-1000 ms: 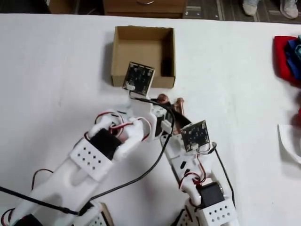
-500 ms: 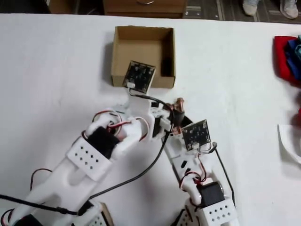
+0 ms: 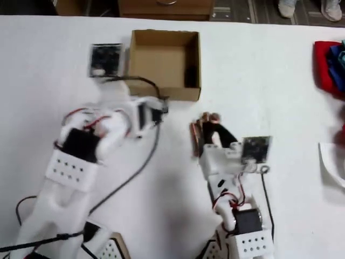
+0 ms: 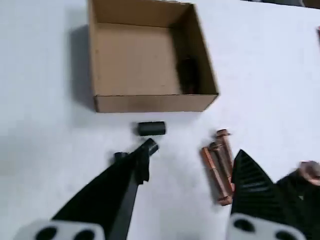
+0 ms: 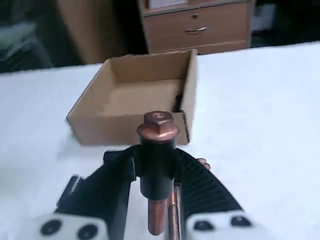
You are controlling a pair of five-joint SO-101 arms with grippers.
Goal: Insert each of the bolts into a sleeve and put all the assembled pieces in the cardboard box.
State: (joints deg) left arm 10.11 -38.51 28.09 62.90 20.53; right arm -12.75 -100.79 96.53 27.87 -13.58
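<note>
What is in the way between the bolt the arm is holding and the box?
Nothing visible. The right gripper holds a bolt in its sleeve upright, with bare table between it and the box. The left gripper sits off to the side.

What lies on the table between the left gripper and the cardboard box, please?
A loose black sleeve lies between the left gripper and the cardboard box, seen in the left wrist view.

The bolts (image 4: 218, 167) are copper, the sleeve (image 5: 156, 167) black, the cardboard box (image 3: 161, 93) brown, the table (image 3: 269, 70) white.
</note>
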